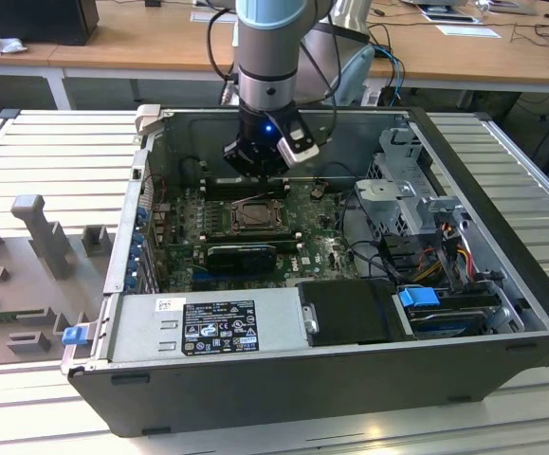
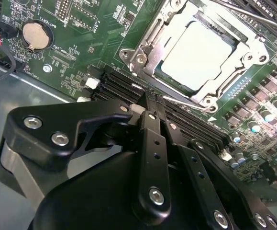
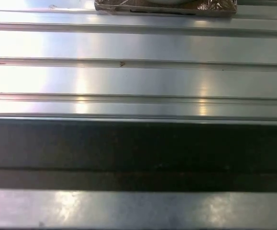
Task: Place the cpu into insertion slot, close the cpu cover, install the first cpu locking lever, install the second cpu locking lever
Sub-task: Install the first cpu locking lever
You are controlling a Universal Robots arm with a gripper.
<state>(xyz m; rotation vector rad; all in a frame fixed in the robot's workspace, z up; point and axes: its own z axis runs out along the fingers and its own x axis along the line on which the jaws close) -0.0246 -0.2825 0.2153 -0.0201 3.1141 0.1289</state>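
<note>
In the second wrist view the cpu [image 2: 198, 55] lies flat in the insertion slot [image 2: 209, 102], its pale metal top showing through the window of the cpu cover [image 2: 150, 36], which lies down over it. A thin locking lever [image 2: 183, 102] runs along the socket edge nearest my fingertips, and another rod [image 2: 253, 17] crosses the far side. My gripper [image 2: 149, 109] is shut with nothing between its fingers, its tips just beside the socket over the memory slots. In the exterior view the gripper [image 1: 255, 169] hangs just behind the socket [image 1: 255, 216].
Long black memory slots [image 2: 191, 125] lie between my fingers and the socket, and a coin battery [image 2: 34, 34] sits off to one side. A black card [image 1: 241, 254], the power supply [image 1: 208, 327] and a drive cage [image 1: 416, 190] crowd the case. Ribbed metal table [image 3: 138, 81] surrounds it.
</note>
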